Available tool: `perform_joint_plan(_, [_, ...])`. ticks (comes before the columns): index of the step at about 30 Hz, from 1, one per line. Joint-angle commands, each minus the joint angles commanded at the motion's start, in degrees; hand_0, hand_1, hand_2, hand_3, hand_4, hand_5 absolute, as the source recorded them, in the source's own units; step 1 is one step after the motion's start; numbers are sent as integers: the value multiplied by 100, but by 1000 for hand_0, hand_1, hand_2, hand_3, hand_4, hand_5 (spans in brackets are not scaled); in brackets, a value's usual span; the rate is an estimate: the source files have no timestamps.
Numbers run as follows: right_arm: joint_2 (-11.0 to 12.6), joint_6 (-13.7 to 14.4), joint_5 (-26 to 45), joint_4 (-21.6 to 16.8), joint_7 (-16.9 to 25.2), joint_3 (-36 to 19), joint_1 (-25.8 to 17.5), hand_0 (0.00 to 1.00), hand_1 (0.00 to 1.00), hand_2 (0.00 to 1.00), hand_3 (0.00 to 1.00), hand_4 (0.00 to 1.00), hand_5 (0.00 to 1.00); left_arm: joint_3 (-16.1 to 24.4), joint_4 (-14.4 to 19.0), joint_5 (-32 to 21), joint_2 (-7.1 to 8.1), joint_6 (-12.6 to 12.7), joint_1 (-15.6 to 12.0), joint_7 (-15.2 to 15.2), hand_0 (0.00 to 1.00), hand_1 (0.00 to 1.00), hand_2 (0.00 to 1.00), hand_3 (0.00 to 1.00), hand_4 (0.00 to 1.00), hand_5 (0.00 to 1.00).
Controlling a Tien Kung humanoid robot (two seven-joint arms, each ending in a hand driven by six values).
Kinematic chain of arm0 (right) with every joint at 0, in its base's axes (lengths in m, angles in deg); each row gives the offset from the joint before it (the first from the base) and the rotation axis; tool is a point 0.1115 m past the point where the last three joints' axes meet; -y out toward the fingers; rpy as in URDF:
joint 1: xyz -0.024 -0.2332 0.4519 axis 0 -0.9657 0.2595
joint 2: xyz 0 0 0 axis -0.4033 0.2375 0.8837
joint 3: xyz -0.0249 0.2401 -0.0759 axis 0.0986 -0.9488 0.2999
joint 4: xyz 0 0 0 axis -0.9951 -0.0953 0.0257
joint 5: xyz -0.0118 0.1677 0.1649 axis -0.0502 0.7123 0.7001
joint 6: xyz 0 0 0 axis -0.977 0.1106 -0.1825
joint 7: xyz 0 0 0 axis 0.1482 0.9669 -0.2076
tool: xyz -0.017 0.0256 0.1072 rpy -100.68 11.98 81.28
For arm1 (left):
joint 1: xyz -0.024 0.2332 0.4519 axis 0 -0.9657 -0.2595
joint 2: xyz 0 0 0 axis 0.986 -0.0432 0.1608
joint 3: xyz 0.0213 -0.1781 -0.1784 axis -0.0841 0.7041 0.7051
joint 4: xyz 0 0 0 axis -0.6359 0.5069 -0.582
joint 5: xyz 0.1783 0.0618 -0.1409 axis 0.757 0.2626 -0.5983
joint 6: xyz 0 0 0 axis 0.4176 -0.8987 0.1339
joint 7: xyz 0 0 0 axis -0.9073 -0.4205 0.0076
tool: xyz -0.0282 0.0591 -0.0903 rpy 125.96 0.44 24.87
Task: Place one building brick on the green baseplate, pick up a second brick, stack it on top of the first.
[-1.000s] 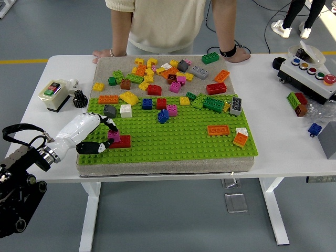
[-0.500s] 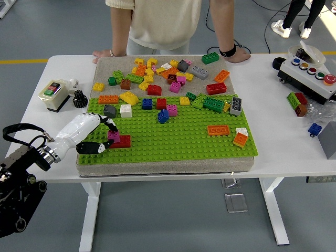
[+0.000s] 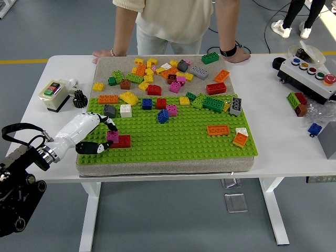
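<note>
Bricks for the task are seen at about eight o'clock on the green baseplate (image 3: 173, 137): a small pink brick (image 3: 113, 136) sits on the left end of a flat red brick (image 3: 121, 141), which is pressed onto the studs near the plate's lower left corner. The left hand (image 3: 97, 135) is wrapped about the pink brick, one dark fingertip at its upper side and the thumb below, so the brick appears to be grasped while it is seated; whether it is fully pressed down cannot be told. This low, sideways hold is judged to steady the upper brick squarely over the lower one. The red brick's long axis runs from nine to three o'clock, level with the plate's near edge; the pink brick looks roughly square, studs facing up. Loose bricks are scattered toward twelve o'clock, some on the grey mat (image 3: 215, 63). A person stands at the far side, both hands resting on the tabletop (image 3: 278, 142).
</note>
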Motion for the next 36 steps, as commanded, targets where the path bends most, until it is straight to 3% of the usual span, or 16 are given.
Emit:
perform_joint_plan(20, [-1,2,-19,0,0,10,-11,744,665,712,596,918,497,55,255,0,47,-188,-50,32,782,706,591,575,795,36])
perform_joint_plan(21, [-2,2,-19,0,1,10,-10,744,664,712,596,918,498,61,267,0,51,-202,-54,31,824,718,646,584,942,326])
perform_joint_plan(26, [-3,2,-20,0,1,13,-16,744,664,712,596,918,498,86,320,0,68,-224,-79,27,824,718,646,584,942,326])
perform_joint_plan(27, [-4,3,-20,0,2,15,-16,744,663,712,596,918,497,88,330,0,74,-221,-87,20,869,738,707,563,998,413])
perform_joint_plan(32, [-5,5,-14,0,10,26,-16,744,663,712,596,918,497,96,294,0,75,-256,-108,5,869,738,707,563,998,413])
perform_joint_plan(33, [-6,5,-13,0,12,29,-16,744,664,712,595,918,497,99,272,0,72,-270,-110,0,923,772,736,574,998,507])
perform_joint_plan(36, [-6,1,-11,0,11,31,-15,744,664,712,595,918,497,106,222,0,63,-296,-111,-11,923,772,736,574,998,507])
